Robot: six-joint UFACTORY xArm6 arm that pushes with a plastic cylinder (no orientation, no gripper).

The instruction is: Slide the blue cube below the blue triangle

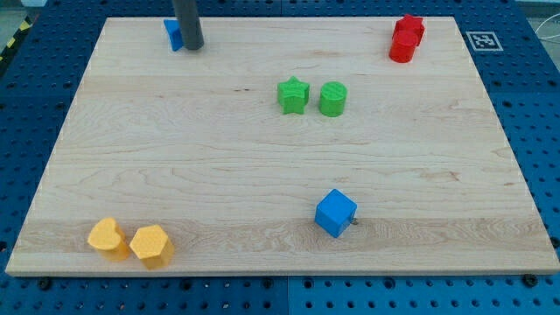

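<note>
The blue cube (336, 213) sits on the wooden board, low and right of centre. The blue triangle (172, 34) is at the board's top left, partly hidden behind my rod. My tip (193, 47) rests right next to the triangle, on its right side, and far up and left of the blue cube. Whether the tip touches the triangle cannot be told.
A green star (293, 94) and a green cylinder (332, 99) stand side by side above centre. Two red blocks (406, 38) stand at the top right. Two yellow blocks (107, 237) (151, 246) lie at the bottom left. The board's edge (280, 270) runs along the view's bottom.
</note>
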